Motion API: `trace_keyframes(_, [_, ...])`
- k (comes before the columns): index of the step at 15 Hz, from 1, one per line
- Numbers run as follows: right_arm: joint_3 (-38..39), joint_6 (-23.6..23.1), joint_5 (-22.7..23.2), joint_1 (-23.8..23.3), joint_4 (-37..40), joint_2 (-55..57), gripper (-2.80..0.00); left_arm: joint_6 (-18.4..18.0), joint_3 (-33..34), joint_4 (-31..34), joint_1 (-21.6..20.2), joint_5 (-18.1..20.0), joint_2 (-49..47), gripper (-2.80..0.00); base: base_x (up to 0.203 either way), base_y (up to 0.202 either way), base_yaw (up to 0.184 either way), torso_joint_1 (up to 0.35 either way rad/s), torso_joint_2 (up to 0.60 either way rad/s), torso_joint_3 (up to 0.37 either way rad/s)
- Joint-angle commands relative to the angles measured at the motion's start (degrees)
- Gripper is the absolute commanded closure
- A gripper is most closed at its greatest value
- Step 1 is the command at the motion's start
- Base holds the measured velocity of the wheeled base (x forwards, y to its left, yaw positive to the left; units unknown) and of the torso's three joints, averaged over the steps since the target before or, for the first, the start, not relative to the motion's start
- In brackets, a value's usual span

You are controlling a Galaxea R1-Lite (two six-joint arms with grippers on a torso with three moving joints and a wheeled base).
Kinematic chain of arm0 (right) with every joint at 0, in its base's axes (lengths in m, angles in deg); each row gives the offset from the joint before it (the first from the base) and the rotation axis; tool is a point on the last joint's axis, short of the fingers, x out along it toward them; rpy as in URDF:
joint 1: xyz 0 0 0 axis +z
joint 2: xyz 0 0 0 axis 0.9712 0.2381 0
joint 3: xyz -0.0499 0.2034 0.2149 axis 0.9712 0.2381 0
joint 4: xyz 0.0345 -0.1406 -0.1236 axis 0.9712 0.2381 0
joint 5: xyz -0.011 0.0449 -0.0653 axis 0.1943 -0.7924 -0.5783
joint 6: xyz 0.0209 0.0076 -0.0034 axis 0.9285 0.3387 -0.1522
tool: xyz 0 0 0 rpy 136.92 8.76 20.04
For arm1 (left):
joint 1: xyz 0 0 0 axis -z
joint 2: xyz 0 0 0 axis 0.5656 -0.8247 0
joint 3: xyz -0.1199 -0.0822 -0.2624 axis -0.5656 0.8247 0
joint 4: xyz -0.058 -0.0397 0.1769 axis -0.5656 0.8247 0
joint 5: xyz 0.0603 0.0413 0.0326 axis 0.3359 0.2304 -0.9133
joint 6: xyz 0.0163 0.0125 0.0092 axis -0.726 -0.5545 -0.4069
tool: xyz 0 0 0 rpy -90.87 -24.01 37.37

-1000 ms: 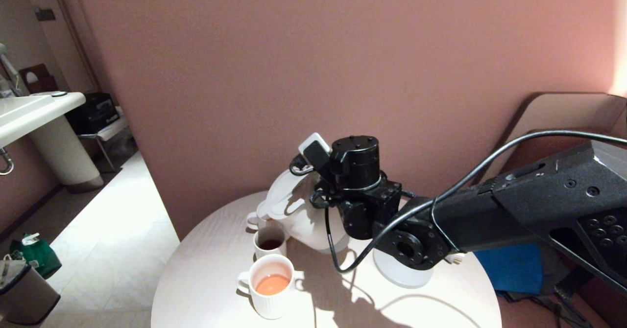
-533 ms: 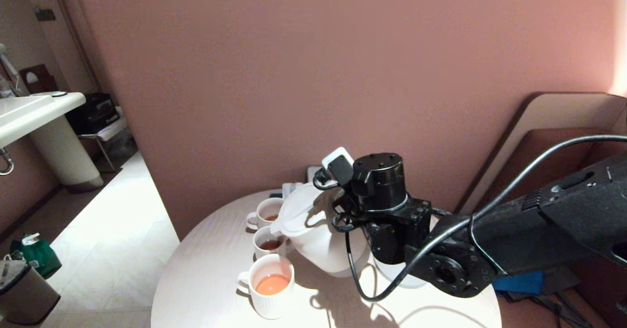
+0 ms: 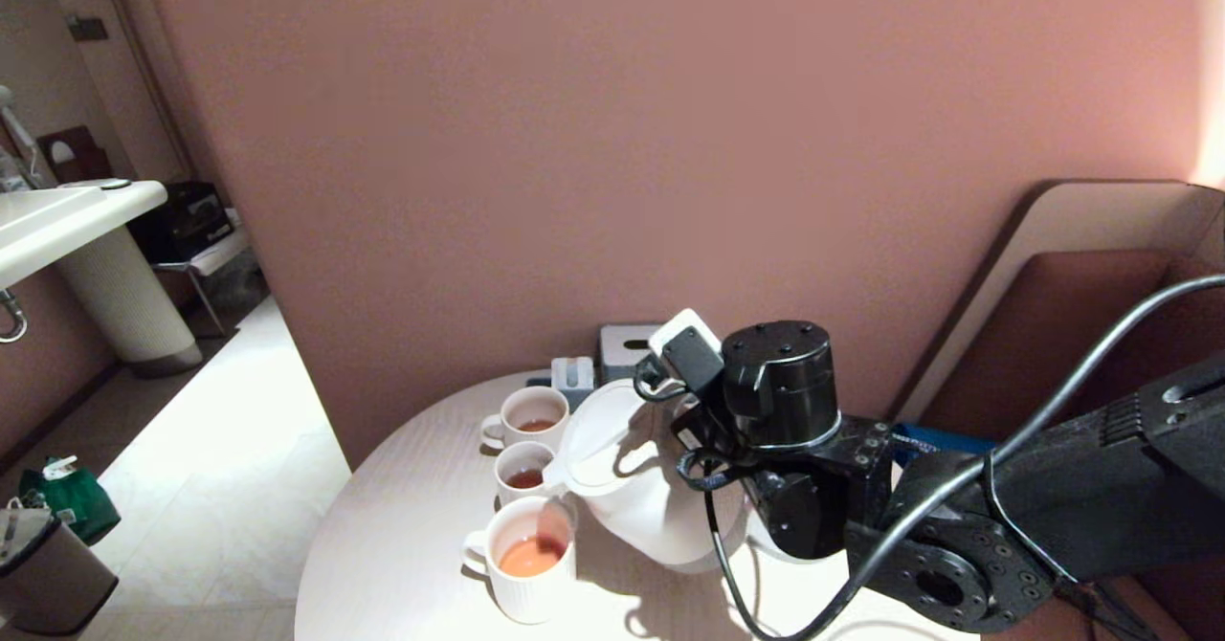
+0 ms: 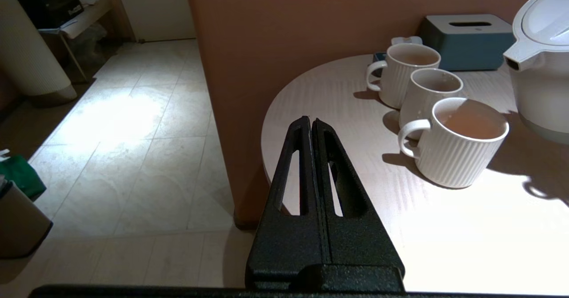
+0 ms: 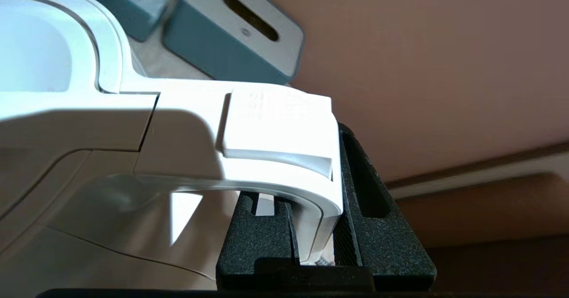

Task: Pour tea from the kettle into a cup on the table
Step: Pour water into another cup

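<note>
The white kettle (image 3: 641,497) is held nearly upright, low over the round pale table (image 3: 402,545), to the right of the cups. My right gripper (image 5: 311,227) is shut on the kettle's angular handle (image 5: 275,129). The spout (image 4: 513,60) points toward a row of three ribbed white cups. The near cup (image 3: 528,560) holds orange tea (image 3: 532,555). Darker tea sits in the middle cup (image 3: 524,474) and the far cup (image 3: 534,416). My left gripper (image 4: 310,122) is shut on nothing, off the table's left edge. My right arm hides part of the kettle's base.
A blue-grey tissue box (image 3: 627,344) and a small holder (image 3: 572,378) stand at the table's back by the pink wall. A white washbasin counter (image 3: 57,220) is far left. A bin (image 3: 48,574) stands on the floor below.
My right arm has drawn the kettle right and down, tilting it back toward upright, away from the middle cup. The far cup and the tissue box have come into sight.
</note>
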Motion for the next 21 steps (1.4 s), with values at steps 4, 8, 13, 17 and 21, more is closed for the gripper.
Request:
trace_keyframes(4, [0.17, -4.69, -0.23, 2.89, -0.23, -0.36, 0.0, 0.01, 0.0, -0.03, -0.02, -0.01, -0.04, 0.0, 0.0, 0.0, 0.0, 0.0, 0.0, 0.0])
trace_keyframes(8, [1.04, -11.64, 0.55, 3.6, 1.72, -0.35, 0.0, 0.01, 0.0, -0.03, 0.03, -0.01, -0.04, 0.0, 0.0, 0.0, 0.0, 0.0, 0.0, 0.0])
trace_keyframes(13, [-1.61, -18.4, 1.57, 3.52, 1.92, 0.63, 0.0, 0.01, 0.0, -0.03, -0.02, -0.01, -0.04, 0.0, 0.0, 0.0, 0.0, 0.0, 0.0, 0.0])
trace_keyframes(17, [-5.51, -20.85, 1.53, 4.02, 2.0, 2.08, 0.0, 0.01, 0.0, -0.03, -0.02, -0.01, -0.04, 0.0, 0.0, 0.0, 0.0, 0.0, 0.0, 0.0])
trace_keyframes(21, [-7.27, -23.57, 1.52, 4.83, 2.02, 3.55, 0.0, 0.01, 0.0, -0.03, -0.02, -0.01, -0.04, 0.0, 0.0, 0.0, 0.0, 0.0, 0.0, 0.0])
